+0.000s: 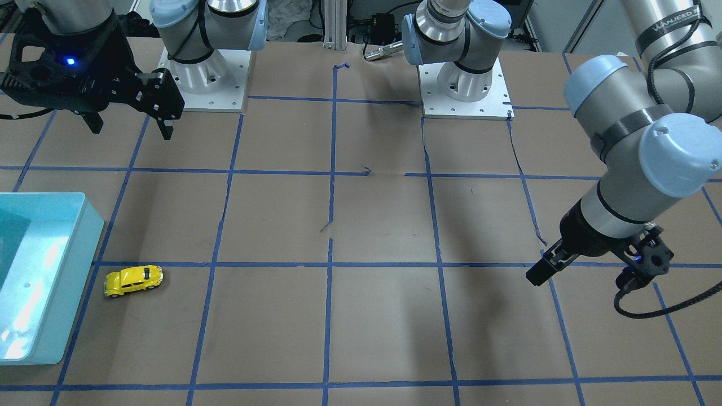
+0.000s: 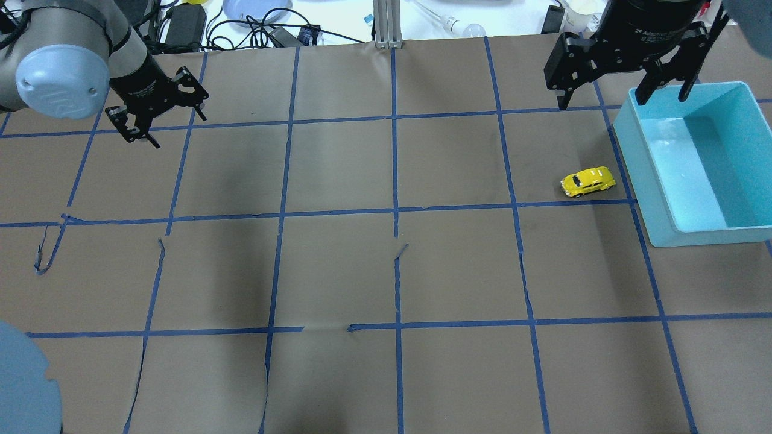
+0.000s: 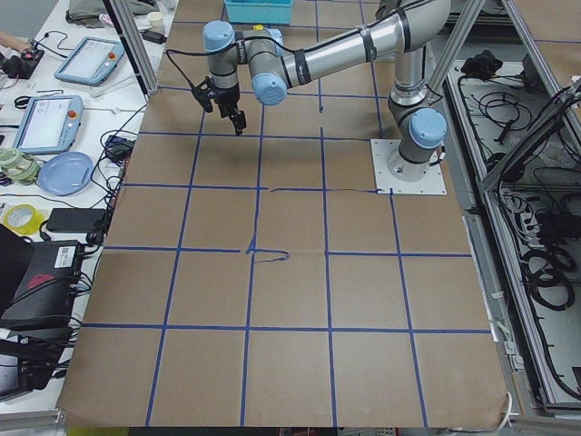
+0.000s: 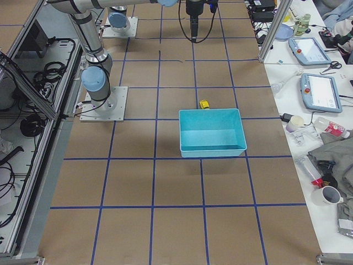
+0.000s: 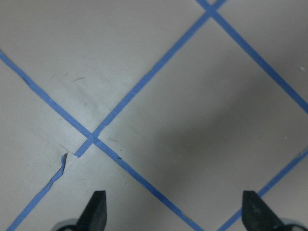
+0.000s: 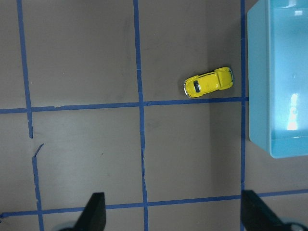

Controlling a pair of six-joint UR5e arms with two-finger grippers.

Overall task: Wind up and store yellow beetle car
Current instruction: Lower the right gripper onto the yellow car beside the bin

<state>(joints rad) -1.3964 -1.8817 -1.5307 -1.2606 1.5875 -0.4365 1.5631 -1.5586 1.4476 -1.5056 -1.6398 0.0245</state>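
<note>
The yellow beetle car stands on its wheels on the brown table, just left of the teal bin in the overhead view. It also shows in the front view, the right side view and the right wrist view. My right gripper is open and empty, held high, beyond the car and near the bin's far corner; its fingertips frame the floor below. My left gripper is open and empty over the far left of the table, far from the car; it also shows in the left wrist view.
The teal bin is open-topped and holds nothing that I can see. Blue tape lines cross the brown table and are torn in places. Both arm bases stand at the robot's edge. Cables and clutter lie beyond the far edge.
</note>
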